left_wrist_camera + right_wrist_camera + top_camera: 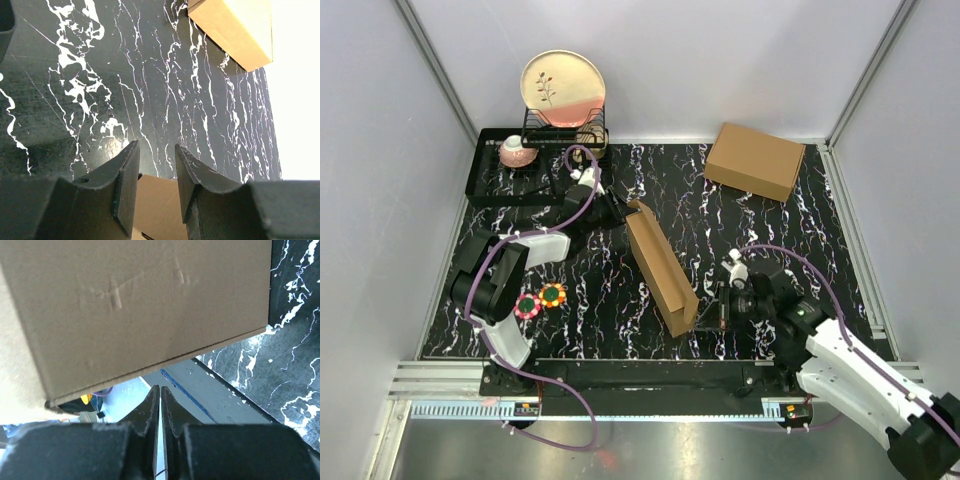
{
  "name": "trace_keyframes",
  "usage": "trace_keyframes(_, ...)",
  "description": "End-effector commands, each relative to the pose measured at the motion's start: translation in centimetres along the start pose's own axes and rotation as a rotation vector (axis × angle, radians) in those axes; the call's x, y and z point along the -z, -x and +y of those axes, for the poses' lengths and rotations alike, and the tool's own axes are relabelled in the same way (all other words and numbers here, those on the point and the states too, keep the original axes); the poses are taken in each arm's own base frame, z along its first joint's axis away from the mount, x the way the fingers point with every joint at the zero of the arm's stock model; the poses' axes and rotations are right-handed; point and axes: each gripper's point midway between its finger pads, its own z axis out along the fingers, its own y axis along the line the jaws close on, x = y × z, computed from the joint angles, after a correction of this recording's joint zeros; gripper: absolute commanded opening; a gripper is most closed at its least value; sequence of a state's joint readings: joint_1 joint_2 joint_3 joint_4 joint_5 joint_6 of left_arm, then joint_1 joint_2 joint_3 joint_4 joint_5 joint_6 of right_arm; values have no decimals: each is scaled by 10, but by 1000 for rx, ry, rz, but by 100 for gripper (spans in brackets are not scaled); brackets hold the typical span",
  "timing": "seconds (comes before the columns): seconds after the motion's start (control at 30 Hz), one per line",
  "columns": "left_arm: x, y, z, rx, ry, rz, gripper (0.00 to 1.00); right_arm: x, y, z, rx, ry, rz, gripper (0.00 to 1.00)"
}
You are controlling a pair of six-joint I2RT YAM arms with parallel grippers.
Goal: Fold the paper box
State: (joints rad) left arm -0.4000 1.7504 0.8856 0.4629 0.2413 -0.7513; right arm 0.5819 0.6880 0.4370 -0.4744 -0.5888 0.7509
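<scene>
The paper box (661, 266) sits near the middle of the tabletop (800, 260), partly made up into a long narrow trough tipped up on one long side; it runs slantwise, one end toward the far edge, the other toward the near edge; what lies inside it I cannot make out. At its far end is the left tool (616, 209), fingers parted with a gap between them and a bit of brown cardboard showing low in that gap; whether they press on it I cannot tell. At the near end is the right tool (713, 312), clenched tight on nothing, just beside the box, whose plain cardboard wall fills its wrist view. A second cardboard box (755, 160), fully made up and closed, lies toward the far right corner, well apart. At the far left corner a black rack (480, 180) holds a cream and pink plate (563, 88) standing upright in its wires and a pink cup (517, 152) in its tray. Two small flower-shaped pieces (540, 300) lie near the left edge, beside the left arm.
</scene>
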Motion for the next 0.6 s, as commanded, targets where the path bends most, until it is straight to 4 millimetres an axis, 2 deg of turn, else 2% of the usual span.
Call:
trace_keyframes(0.0,-2,5,-15,1,-88,-23,37,-11,13,16,45,54,-20,8)
trace_keyframes(0.13,3,0,-18,11,-102,-24,36,-18,29,15,39,37,-82,6)
trace_keyframes(0.27,8,-1,-20,9,-108,-30,36,-21,38,8,32,-9,-118,6)
trace_keyframes(0.57,23,-8,-25,32,-136,-40,35,-10,49,-19,26,-165,-216,6)
